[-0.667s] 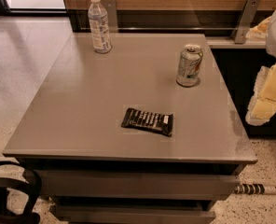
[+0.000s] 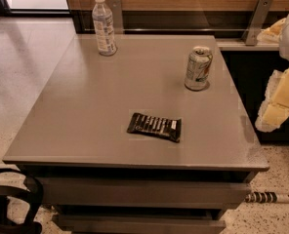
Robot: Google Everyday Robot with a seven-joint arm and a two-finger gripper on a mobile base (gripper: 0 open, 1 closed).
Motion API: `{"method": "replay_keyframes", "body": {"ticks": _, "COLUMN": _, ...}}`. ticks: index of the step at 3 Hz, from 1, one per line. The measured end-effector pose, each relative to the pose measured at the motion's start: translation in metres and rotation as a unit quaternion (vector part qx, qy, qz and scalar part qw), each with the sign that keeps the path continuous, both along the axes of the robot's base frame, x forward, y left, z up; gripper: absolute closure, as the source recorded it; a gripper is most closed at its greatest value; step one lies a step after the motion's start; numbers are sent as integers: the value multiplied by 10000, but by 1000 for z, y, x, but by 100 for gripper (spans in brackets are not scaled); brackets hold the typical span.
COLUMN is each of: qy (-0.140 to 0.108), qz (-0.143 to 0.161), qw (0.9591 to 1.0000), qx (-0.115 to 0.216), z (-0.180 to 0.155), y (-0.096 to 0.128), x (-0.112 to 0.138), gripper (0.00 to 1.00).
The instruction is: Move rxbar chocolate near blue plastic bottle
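The rxbar chocolate (image 2: 154, 126) is a flat black wrapped bar with white lettering. It lies on the grey table (image 2: 86, 106), near the front and a little right of the middle. The blue plastic bottle (image 2: 104, 25) is clear with a white cap and a pale label, and stands upright at the table's far left corner. My gripper (image 2: 276, 108) shows as a white and pale yellow part of the arm at the right edge of the view. It is off the table's right side, well away from the bar and holding nothing that I can see.
A silver soda can (image 2: 198, 68) stands upright at the right side of the table, between the bar and the back edge. A wooden wall with metal brackets (image 2: 256, 19) runs behind the table. A black curved object (image 2: 10, 201) sits on the floor at the front left.
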State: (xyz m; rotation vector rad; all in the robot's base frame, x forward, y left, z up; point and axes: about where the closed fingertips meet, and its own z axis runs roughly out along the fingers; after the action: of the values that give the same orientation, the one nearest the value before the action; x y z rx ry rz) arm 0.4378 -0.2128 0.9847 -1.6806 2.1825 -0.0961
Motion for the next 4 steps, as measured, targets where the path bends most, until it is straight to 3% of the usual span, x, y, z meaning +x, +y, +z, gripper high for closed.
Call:
{"method": "replay_keyframes", "body": {"ticks": 1, "qy": -97, "qz": 38, "qw": 9987, "qx": 495, "z": -16, "y": 6, "x": 0, "gripper": 0}}
{"method": "replay_keyframes", "body": {"ticks": 2, "qy": -234, "qz": 118, "qw": 9924, "qx": 1204, "z": -38, "y": 16, "x": 6, "gripper": 0}}
{"method": "replay_keyframes", "body": {"ticks": 3, "qy": -318, "qz": 306, "qw": 9783, "qx": 2026, "z": -60, "y": 37, "x": 15, "gripper": 0}}
{"method": "replay_keyframes", "body": {"ticks": 4, "qy": -273, "qz": 528, "qw": 9631, "qx": 2623, "z": -81, "y": 59, "x": 24, "gripper": 0}}
